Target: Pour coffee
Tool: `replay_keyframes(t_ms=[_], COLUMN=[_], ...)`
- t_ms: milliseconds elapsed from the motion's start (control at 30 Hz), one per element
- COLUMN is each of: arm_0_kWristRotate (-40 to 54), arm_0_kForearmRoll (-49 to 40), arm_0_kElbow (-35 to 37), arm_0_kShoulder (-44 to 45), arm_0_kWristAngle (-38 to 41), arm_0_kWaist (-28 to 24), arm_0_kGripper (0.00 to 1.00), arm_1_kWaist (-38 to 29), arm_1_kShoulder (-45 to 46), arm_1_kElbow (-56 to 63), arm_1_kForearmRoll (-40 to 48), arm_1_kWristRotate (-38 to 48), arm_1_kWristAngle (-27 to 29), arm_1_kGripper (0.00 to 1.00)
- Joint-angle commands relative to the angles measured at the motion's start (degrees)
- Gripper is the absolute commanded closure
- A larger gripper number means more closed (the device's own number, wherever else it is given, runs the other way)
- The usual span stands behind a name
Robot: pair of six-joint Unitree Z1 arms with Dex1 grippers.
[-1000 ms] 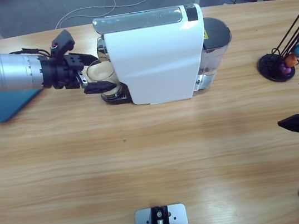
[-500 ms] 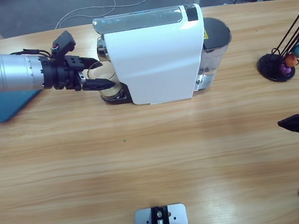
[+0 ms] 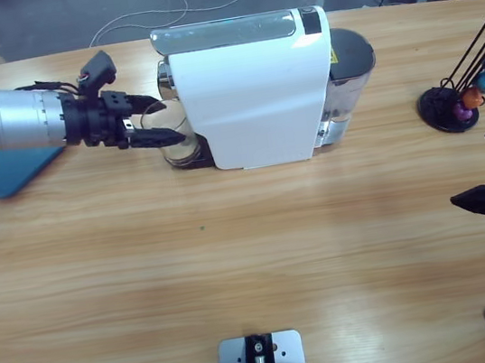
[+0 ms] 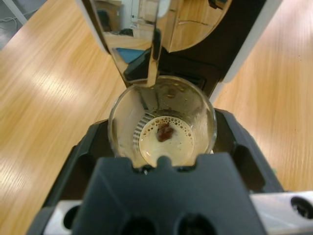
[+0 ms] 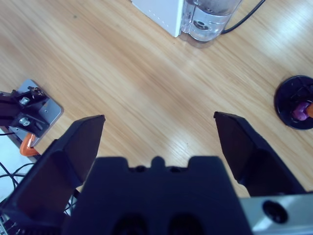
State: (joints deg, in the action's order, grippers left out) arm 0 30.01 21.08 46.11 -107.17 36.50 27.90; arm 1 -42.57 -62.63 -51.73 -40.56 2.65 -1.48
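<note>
- Black jaws of the left gripper (image 3: 150, 122) have narrowed around the glass cup (image 4: 162, 122) since a second ago; we judge it gripped, ready to lift.
- Cup sits under the coffee machine (image 3: 252, 93), near the table's (image 3: 255, 262) far edge, holding shallow foamy coffee (image 4: 166, 139).
- Right gripper (image 5: 159, 134) gapes wide, empty.

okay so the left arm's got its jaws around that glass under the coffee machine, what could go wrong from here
The glass cup sits under the spout of the coffee machine, so lifting it straight up could knock it. The left gripper has a jaw on each side of smooth glass, which might slip. The coffee is shallow, but a quick pull could slosh it.
</note>
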Motion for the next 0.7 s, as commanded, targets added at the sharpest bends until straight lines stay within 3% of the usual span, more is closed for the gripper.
replay_keyframes(t_ms=[33,333,433,700], arm_0_kWristRotate=[-1.8,-1.8,-2.8,-5.1], arm_0_kForearmRoll=[0.3,-2.9,-2.8,0.5], arm_0_kElbow=[-3.2,-11.4,-15.2,-17.4], arm_0_kShoulder=[8.6,18.6,21.6,20.4], arm_0_kWristAngle=[-0.5,-8.8,-11.0,-11.3], arm_0_kWaist=[-6.4,-15.8,-22.7,-34.3], arm_0_kGripper=[1.0,1.0,1.0,1.0], arm_1_kWaist=[0.8,0.8,0.8,0.8], arm_1_kShoulder=[0.6,0.5,0.4,-1.0], arm_1_kElbow=[1.3,1.0,1.1,1.6], arm_1_kForearmRoll=[2.3,4.7,4.6,4.7], arm_1_kWristRotate=[0.3,0.4,0.4,0.5], arm_1_kWristAngle=[3.1,3.5,3.4,2.8], arm_1_kGripper=[0.0,0.0,0.0,0.0])
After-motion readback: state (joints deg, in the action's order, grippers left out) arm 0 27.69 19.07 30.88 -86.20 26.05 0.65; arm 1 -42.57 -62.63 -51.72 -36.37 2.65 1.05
